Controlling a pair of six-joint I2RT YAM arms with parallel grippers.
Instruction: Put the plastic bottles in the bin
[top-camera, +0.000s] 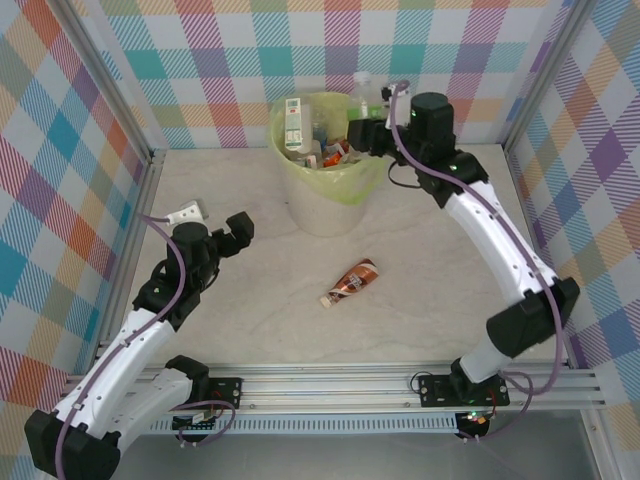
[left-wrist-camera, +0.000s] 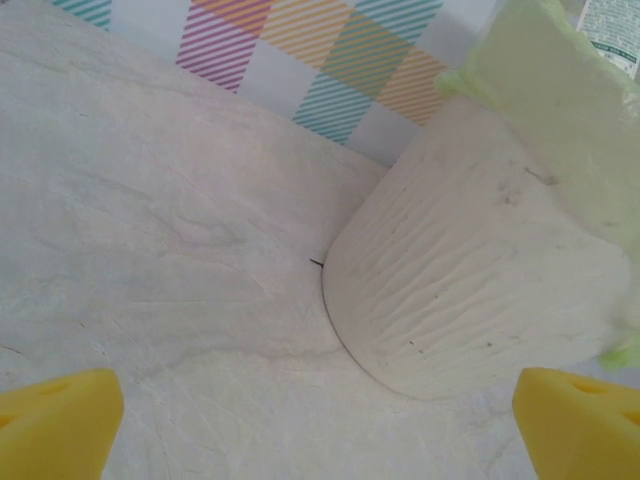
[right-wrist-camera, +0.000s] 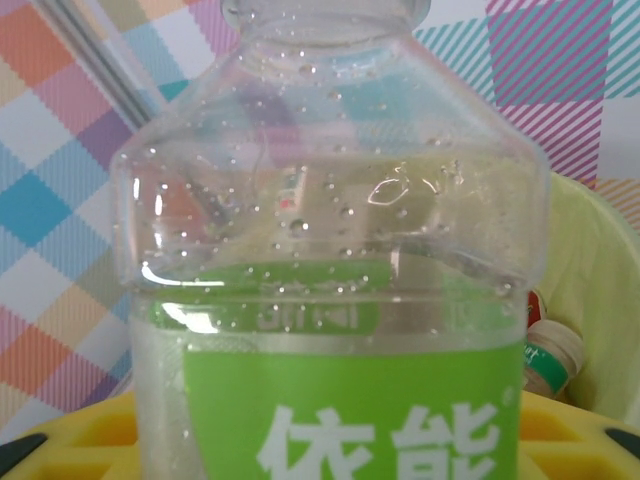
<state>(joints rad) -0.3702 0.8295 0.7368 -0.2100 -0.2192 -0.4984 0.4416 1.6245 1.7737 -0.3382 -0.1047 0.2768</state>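
While our right arm hangs at the bin: the right gripper (top-camera: 362, 125) is letting go of a clear green-labelled bottle (right-wrist-camera: 330, 300), upright at the far right rim of the bin (top-camera: 325, 205), beside its pale green liner (right-wrist-camera: 590, 290).
Done so far: we count a heap of bottles (top-camera: 310, 140) already inside the bin, piled to near its rim; the exact tally we cannot tell.
In hand: one bottle, not yet fully let go, and in our judgement a release away from joining the rest.
Left to do: one brown-labelled bottle (top-camera: 350, 283) lies on its side on the table (top-camera: 260, 300), near the bin's foot and well apart from both grippers.
Left gripper (top-camera: 237, 232): jaws wide apart and empty, high over the table left of the bin, facing its wall.
Our reading: nearly finished, two bottles short.
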